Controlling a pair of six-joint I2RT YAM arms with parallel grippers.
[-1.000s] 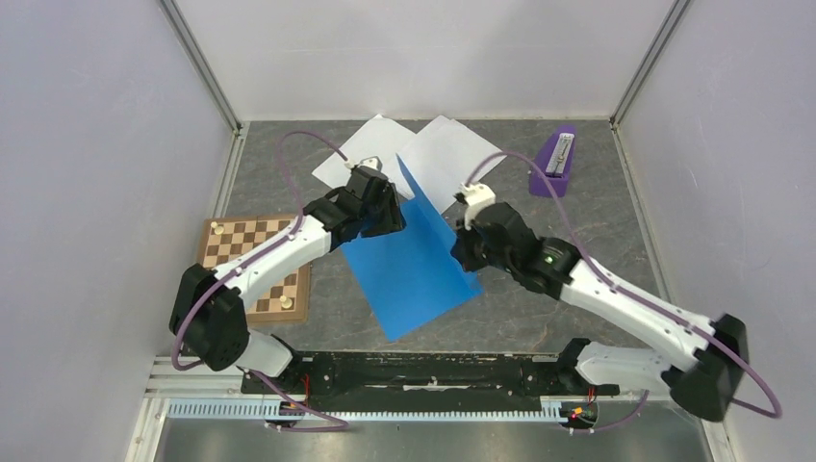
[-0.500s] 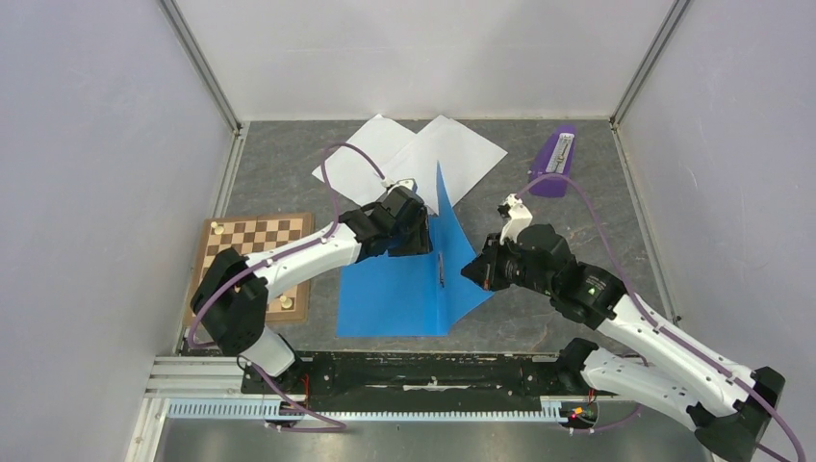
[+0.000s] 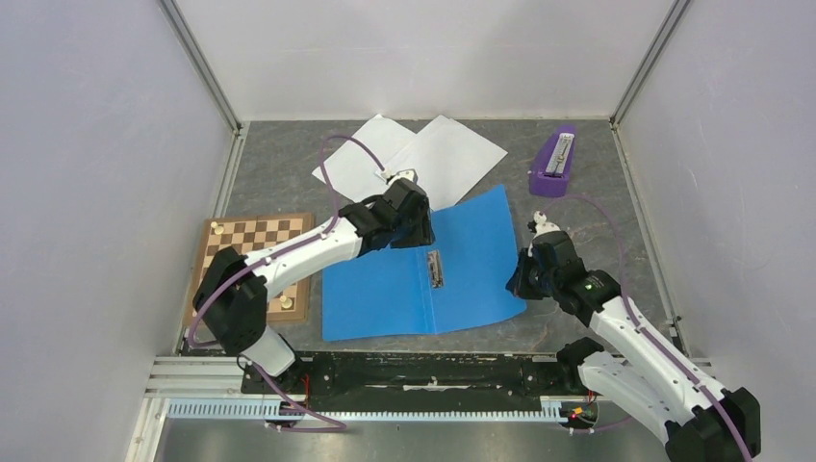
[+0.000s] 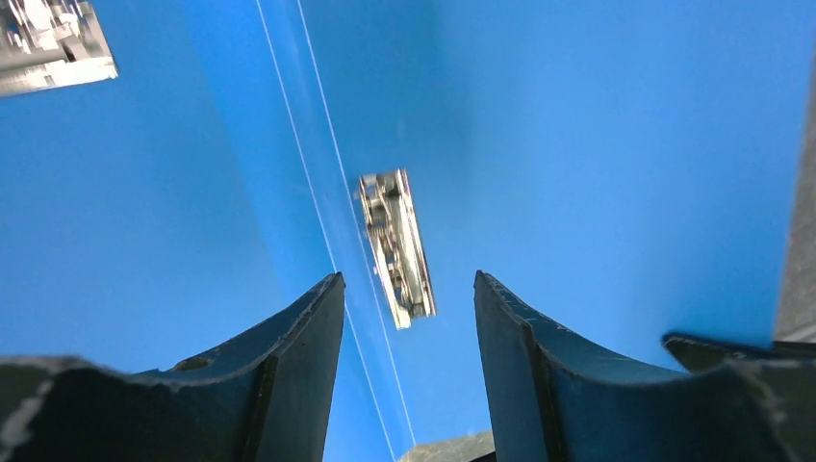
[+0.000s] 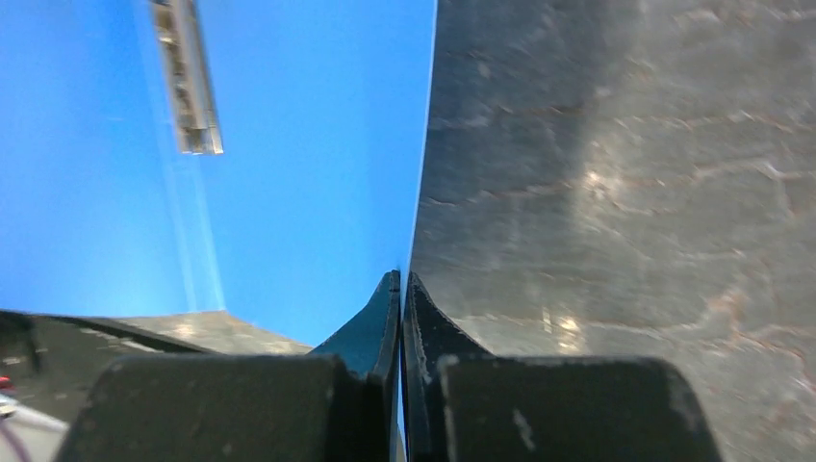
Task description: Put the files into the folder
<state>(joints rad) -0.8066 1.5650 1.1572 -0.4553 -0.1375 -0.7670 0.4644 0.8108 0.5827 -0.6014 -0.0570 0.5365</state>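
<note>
The blue folder lies open and nearly flat on the grey table, its clip showing beside the spine. Two white files lie behind it at the back. My left gripper hovers open over the far end of the spine; its wrist view looks down at the folder and clip past the spread gripper. My right gripper is shut on the right cover's outer edge; in its wrist view the folder runs between the closed gripper.
A brown chessboard with a few pieces lies at the left, under the left arm. A purple object stands at the back right. Enclosure walls and metal posts close in the table on three sides.
The right gripper swung the raised cover rightwards and down, so the folder went from standing half open to lying open. The left gripper shifted slightly right, then stayed by the spine.
</note>
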